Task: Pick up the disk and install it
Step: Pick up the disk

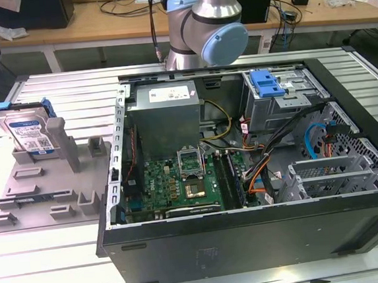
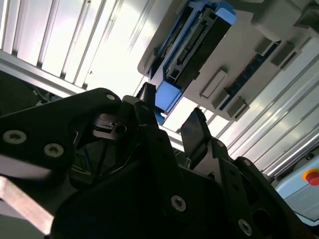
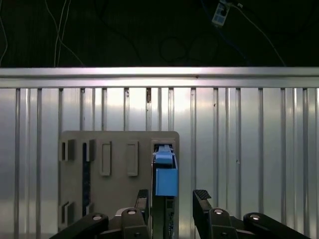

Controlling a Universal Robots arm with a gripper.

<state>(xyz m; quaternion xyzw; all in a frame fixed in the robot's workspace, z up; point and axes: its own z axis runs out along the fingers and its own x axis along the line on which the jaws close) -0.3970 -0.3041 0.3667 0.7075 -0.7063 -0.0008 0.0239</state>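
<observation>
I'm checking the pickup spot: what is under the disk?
A grey holder with raised posts, lying on the ribbed metal table. The disk stands on edge in it; its lower edge is hidden by the holder's wall.

We log the silver-and-blue jointed metal robot arm [image 1: 207, 27] standing upright; its black two-fingered gripper [image 3: 172, 203] [image 2: 169, 118], seen in both wrist views, has jaws spread apart.
</observation>
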